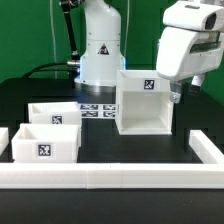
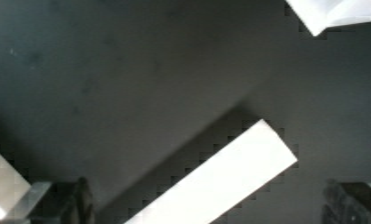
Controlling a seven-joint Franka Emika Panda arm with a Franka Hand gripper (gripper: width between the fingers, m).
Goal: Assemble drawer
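The drawer's large cube-shaped shell stands upright on the black table with a tag on its face. Two small white trays lie one behind the other toward the exterior view's left, each with a tag. My gripper hangs in the air just to the exterior view's right of the shell's top edge. In the wrist view the gripper is open and empty, and its dark fingers stand far apart. A white bar lies below on the dark table, apart from the fingers.
The long white border wall runs along the front and turns back along the exterior view's right. The marker board lies flat behind the trays. The robot base stands at the back. A white corner shows in the wrist view.
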